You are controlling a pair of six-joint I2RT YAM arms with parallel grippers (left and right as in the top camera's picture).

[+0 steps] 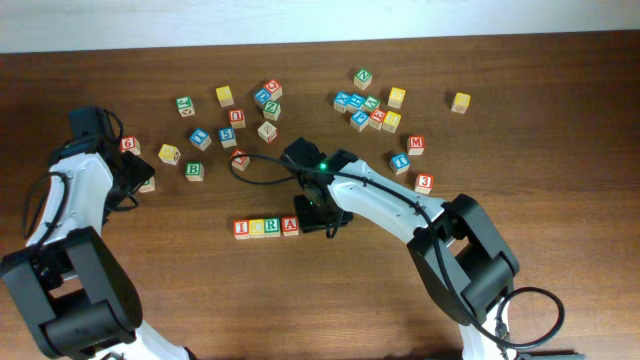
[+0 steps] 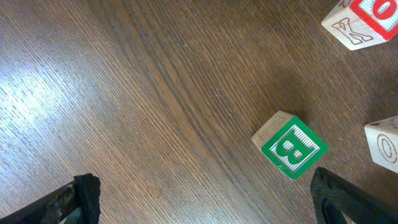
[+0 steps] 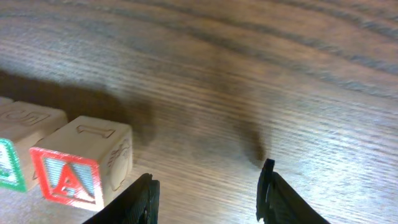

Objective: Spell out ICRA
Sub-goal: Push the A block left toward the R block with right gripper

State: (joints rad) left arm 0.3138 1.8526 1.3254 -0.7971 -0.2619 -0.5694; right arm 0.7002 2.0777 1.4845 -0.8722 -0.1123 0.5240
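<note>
- The right gripper (image 3: 208, 202) has its fingers (image 3: 148, 200) partly apart, a moderate gap, with only bare table (image 3: 261, 74) between them; it holds nothing.
- Just outside one finger stands the A cube (image 3: 71, 174), its red letter facing the wrist camera. Whether that finger touches the cube's side or merely stands close is hard to tell from this low angle.
- Beyond the A, the R cube (image 3: 7, 163) shows only a sliver of green at the frame's edge.
- The left gripper (image 2: 205, 205) is spread wide, its fingers (image 2: 84, 196) at opposite corners of the frame, gripping nothing.
- A green B cube (image 2: 290, 147) lies near one finger, apart from it; farther off sits a K-marked cube (image 2: 357, 22).
- Only the overhead view shows the whole row: I cube (image 1: 241, 229), C cube (image 1: 257, 228), R and A side by side, the A a small gap from the R, near the table's middle, with the right gripper just beside the A end.
- Farther back, loose cubes (image 1: 236, 117) lie scattered in two clusters.
</note>
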